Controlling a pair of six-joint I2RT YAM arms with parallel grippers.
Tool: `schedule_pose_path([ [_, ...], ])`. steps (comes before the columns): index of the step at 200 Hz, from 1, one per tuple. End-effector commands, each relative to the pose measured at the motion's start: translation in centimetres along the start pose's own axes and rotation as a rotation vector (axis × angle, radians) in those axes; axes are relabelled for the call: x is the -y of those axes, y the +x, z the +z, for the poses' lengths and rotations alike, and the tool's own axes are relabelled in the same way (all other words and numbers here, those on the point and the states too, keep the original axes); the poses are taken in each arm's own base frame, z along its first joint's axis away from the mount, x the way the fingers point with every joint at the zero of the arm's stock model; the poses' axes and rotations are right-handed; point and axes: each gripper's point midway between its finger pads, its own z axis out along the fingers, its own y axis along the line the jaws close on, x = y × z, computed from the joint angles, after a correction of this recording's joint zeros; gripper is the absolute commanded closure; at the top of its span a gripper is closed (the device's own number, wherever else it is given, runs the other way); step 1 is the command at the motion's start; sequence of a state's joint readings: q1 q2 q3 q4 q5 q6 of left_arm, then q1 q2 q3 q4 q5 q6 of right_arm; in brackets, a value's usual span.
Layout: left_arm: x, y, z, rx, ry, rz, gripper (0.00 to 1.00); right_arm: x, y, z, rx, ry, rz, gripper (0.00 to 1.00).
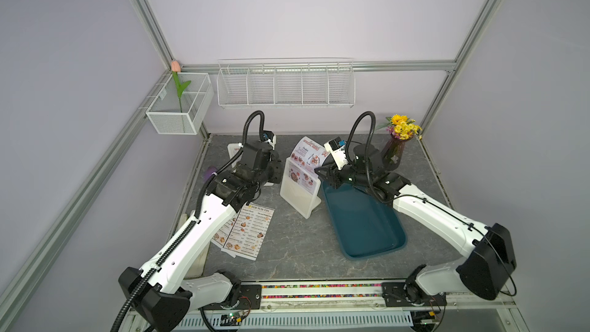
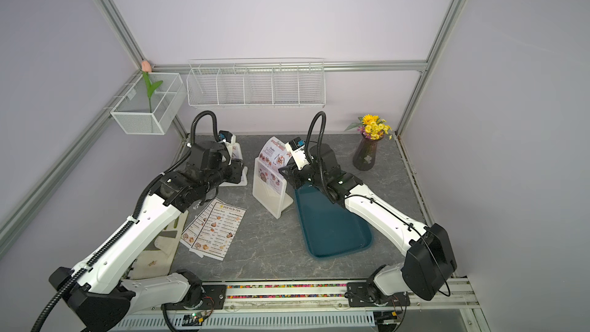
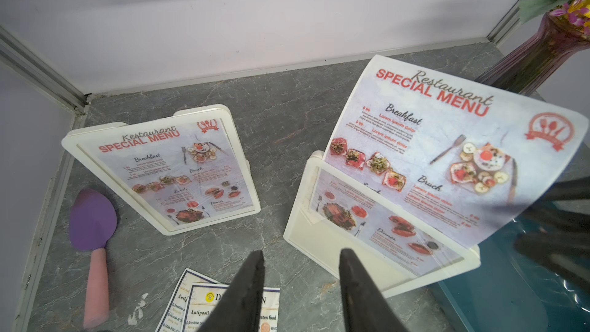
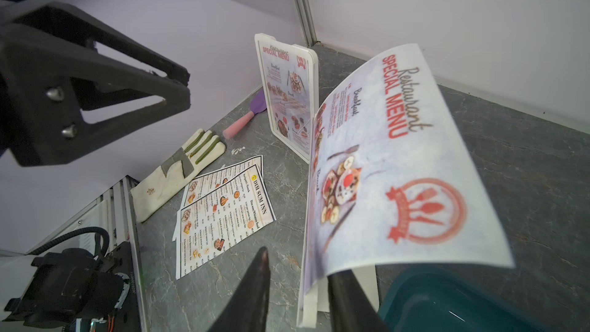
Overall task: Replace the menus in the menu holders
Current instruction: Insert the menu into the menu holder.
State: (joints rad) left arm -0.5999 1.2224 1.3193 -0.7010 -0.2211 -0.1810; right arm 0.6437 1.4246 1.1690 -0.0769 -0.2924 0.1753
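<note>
Mid-frame in a top view, the SPECIAL MENU sheet [image 1: 306, 154] stands half-seated in its holder [image 1: 298, 201], long axis upright, free half bowing toward the right pincer [image 4: 298, 261], jaws parted beside it; the left pincer [image 3: 302, 252], likewise open, hangs farther off.

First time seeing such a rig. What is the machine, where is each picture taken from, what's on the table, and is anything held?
Two robot arms work at a grey table. Two pictures look down from overhead; two come from cameras on the arms' wrists. On the table: two "DIM SUM INN" sheets, a teal tray, a purple spatula, a glove, a vase of flowers. The far holder has a special menu fully in; from the near holder another special menu sticks halfway out. The right end effector sits beside it, jaws apart; the left end effector is open. Neither seems to hold anything.
</note>
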Motion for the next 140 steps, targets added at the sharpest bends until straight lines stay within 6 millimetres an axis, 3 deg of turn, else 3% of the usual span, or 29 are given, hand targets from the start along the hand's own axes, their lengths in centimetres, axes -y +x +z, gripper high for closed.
schedule_pose_path([
  [1,-0.5,0.1,0.2,-0.002,-0.021,-0.015,0.58,0.2,-1.9,0.1,0.045,-0.032,-0.002,0.66],
  [44,-0.6,0.2,0.7,-0.011,-0.034,-0.014,0.58,1.5,-3.2,0.5,0.065,-0.052,0.013,0.67],
  [66,-0.6,0.2,1.0,-0.016,-0.042,-0.009,0.58,2.3,-3.6,0.8,0.082,-0.054,0.029,0.71],
  [93,-0.7,0.0,1.3,-0.017,-0.050,-0.009,0.58,2.2,-4.2,0.8,0.097,-0.075,0.025,0.82],
  [140,-0.7,-0.4,1.6,-0.018,-0.052,-0.005,0.58,1.6,-3.7,0.9,0.083,-0.114,0.026,0.88],
])
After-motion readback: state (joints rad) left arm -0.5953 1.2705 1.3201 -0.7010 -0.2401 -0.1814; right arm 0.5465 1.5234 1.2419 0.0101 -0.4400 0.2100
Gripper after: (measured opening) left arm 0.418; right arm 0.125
